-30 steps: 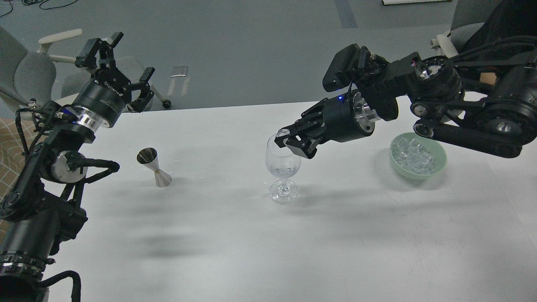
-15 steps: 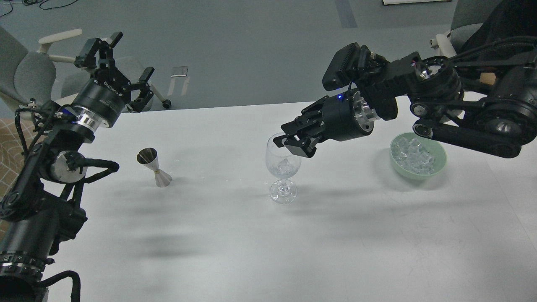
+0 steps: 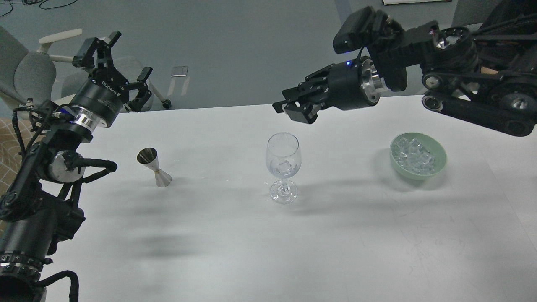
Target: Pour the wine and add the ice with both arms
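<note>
A clear wine glass (image 3: pixel 283 157) stands upright at the table's middle with a lump of ice (image 3: pixel 285 166) in its bowl. A pale green bowl (image 3: pixel 436 167) at the right holds several more ice lumps (image 3: pixel 413 154). My right gripper (image 3: pixel 290 110) hangs above and just behind the glass, well clear of its rim, open and empty. My left gripper (image 3: pixel 119 63) is raised at the far left beyond the table's back edge, its fingers spread wide and empty.
A steel double-cone jigger (image 3: pixel 153 166) stands on the white table (image 3: pixel 260 251) left of the glass. Grey office chairs (image 3: pixel 25 71) stand behind the table at the left. My right arm's thick links (image 3: pixel 474 84) hang over the table above the bowl.
My right gripper held an ice lump at the glass's rim, let it drop into the glass, then rose up and back. The left arm barely moved.
</note>
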Robot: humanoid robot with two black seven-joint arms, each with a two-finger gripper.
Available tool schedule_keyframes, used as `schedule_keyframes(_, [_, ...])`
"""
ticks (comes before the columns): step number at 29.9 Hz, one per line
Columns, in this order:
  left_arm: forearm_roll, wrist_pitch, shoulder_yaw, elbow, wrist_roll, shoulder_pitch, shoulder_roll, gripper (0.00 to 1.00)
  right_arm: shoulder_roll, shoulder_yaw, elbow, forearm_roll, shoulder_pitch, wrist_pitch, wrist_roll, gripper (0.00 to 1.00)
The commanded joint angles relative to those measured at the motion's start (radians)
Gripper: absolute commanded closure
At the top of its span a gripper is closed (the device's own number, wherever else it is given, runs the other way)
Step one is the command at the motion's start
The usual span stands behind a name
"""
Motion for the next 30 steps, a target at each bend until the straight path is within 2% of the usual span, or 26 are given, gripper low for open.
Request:
schedule_keyframes(1, [0.0, 0.0, 0.0, 0.002, 0.0, -0.001, 0.001, 0.02, -0.015, 0.071, -0.113, 0.126, -0.011, -0.006, -0.007, 0.46])
schedule_keyframes(3, [0.0, 0.0, 0.0, 0.002, 0.0, -0.003, 0.0, 0.02, -0.021, 0.1, -0.17, 0.208, -0.027, -0.031, -0.008, 0.42])
schedule_keyframes(5, [-0.002, 0.0, 0.0, 0.003, 0.0, -0.003, 0.0, 0.02, -0.017, 0.132, -0.213, 0.311, -0.063, -0.074, -0.008, 0.24])
schedule_keyframes(6, [-0.002, 0.0, 0.0, 0.003, 0.0, -0.004, 0.0, 0.02, -0.012, 0.158, -0.233, 0.389, -0.095, -0.104, -0.008, 0.1])
schedule_keyframes(7, [-0.002, 0.0, 0.0, 0.005, 0.0, -0.004, 0.0, 0.02, -0.011, 0.174, -0.242, 0.428, -0.113, -0.117, -0.008, 0.06])
schedule_keyframes(10, [-0.006, 0.0, 0.0, 0.011, 0.0, -0.003, -0.002, 0.02, 0.001, 0.256, -0.278, 0.593, -0.217, -0.151, -0.005, 0.04])
schedule_keyframes(14, [-0.005, 0.0, 0.002, 0.017, 0.0, -0.001, -0.005, 0.02, 0.041, 0.395, -0.316, 0.683, -0.359, -0.189, -0.001, 0.03])
schedule_keyframes(18, [-0.006, 0.0, 0.002, 0.025, 0.0, -0.003, -0.004, 0.02, 0.133, 0.676, -0.376, 0.701, -0.551, -0.204, 0.001, 0.01])
schedule_keyframes(26, [-0.006, 0.0, 0.002, 0.041, 0.0, -0.003, -0.005, 0.02, 0.325, 0.933, -0.494, 0.718, -0.653, -0.194, 0.005, 0.01])
schedule_keyframes(30, [-0.008, 0.0, 0.002, 0.069, -0.001, -0.009, -0.004, 0.02, 0.392, 0.985, -0.52, 0.79, -0.662, -0.192, 0.034, 0.01])
